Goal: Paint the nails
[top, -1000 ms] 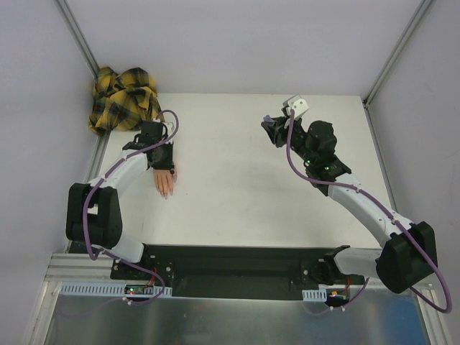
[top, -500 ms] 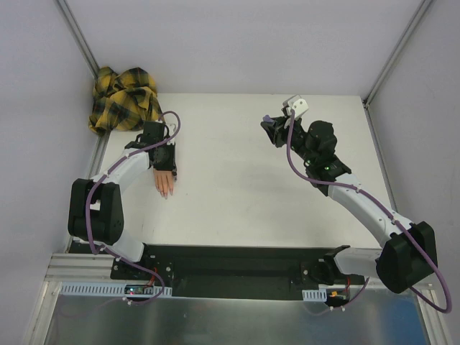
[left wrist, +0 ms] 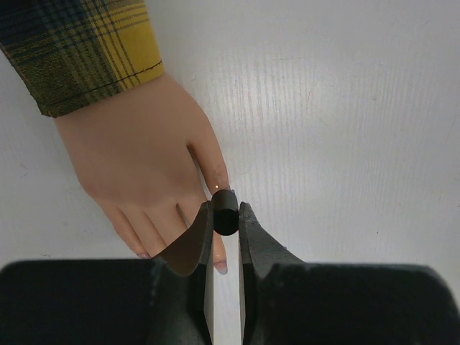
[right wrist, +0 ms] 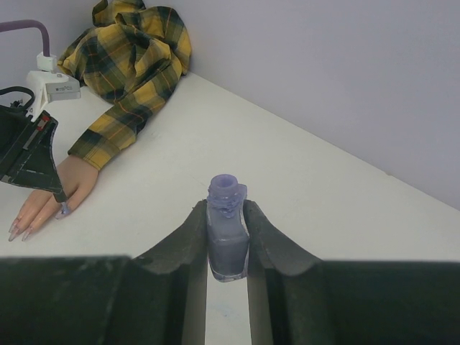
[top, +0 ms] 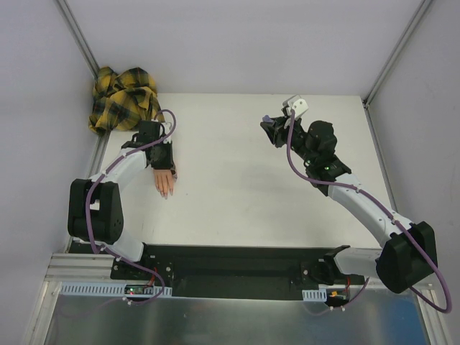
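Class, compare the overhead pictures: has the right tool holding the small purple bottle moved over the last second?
No. The right tool and its small purple bottle sit at the same spot below the white table's far edge.

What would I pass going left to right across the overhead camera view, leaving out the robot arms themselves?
plaid sleeve → fake hand → purple bottle
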Controlling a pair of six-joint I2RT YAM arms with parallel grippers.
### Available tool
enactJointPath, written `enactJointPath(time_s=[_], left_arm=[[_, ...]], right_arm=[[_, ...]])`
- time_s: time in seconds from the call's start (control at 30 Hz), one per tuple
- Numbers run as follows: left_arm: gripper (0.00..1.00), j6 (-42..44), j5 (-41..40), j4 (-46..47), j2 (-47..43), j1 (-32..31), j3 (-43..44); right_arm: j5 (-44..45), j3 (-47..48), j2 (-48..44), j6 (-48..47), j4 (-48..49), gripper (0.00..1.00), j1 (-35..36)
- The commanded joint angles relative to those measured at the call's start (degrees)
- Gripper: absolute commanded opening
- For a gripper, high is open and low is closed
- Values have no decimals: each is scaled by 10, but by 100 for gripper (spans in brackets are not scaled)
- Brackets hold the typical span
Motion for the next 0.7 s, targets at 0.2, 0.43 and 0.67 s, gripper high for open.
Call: enactJointPath(time_s=[0.2,0.43,0.67], left_arm=[[0,-6,27,7,-11,3,17],[0,-4,25,7,-15,-5,16],[0,-2,-3,4,-18,-5,16]], right_arm=[[-16,2,-2,7,51,0,-1],[-20,4,0,10,52,0,-1],[-23,5,2,12,53,0,-1]])
